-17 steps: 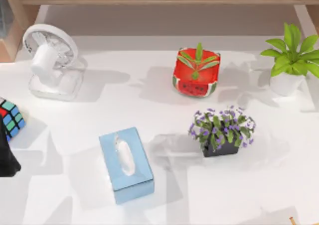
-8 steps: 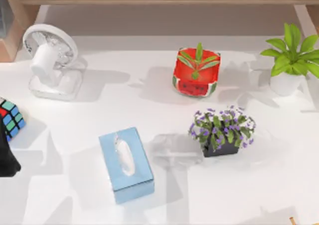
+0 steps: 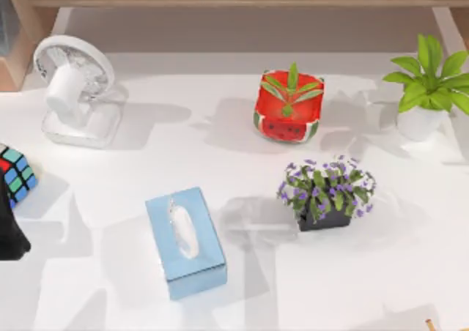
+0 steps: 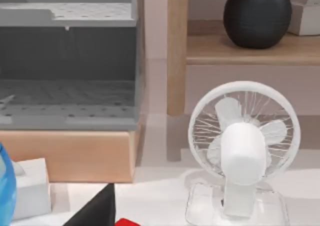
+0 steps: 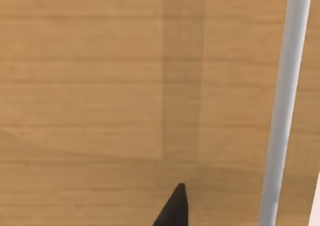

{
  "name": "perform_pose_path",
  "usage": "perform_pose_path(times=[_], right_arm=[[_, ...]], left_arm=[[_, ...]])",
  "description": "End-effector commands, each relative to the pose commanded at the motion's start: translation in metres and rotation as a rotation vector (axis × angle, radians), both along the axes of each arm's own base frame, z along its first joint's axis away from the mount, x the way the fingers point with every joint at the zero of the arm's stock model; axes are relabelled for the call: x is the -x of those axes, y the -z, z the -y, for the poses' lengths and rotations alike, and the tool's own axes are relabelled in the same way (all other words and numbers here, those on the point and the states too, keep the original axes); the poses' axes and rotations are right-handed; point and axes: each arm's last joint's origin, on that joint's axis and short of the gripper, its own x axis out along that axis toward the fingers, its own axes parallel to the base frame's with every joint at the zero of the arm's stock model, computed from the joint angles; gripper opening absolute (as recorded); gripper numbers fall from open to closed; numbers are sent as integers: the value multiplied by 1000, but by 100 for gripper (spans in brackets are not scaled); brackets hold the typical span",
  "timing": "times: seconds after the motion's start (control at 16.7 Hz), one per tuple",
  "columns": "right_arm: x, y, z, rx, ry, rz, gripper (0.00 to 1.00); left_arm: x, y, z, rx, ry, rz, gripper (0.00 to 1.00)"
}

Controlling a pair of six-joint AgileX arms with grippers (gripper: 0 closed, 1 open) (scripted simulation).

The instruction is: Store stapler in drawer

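At the bottom edge of my left wrist view a sliver of the Rubik's cube's red face (image 4: 127, 222) shows just beside a black fingertip (image 4: 97, 211). The stapler's long axis and the fingers' opening I cannot tell. The grey drawer (image 4: 67, 66) sits upper left. Nothing has shifted on the table (image 3: 242, 162) since earlier.

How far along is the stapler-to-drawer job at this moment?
Early. Done: nothing visibly stored yet. In hand: the left claw sits at the table's left edge beside the Rubik's cube; whether it grips the stapler cannot be told. Left: carry it into the grey drawer, which faces the left wrist camera.
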Motion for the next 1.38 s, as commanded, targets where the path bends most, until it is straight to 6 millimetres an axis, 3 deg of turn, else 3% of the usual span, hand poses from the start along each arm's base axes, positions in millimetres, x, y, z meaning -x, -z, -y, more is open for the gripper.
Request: perform_pose_path(times=[0.3, 0.36, 0.9, 1.38], right_arm=[[0, 0, 0, 0, 0, 0, 2], [0, 0, 0, 0, 0, 0, 0], [0, 1, 0, -5, 2, -4, 0], [-60, 1, 1, -3, 1, -2, 0]], left_arm=[[0, 0, 0, 0, 0, 0, 100], [0, 0, 0, 0, 0, 0, 100], [0, 0, 0, 0, 0, 0, 100], [0, 0, 0, 0, 0, 0, 100]])
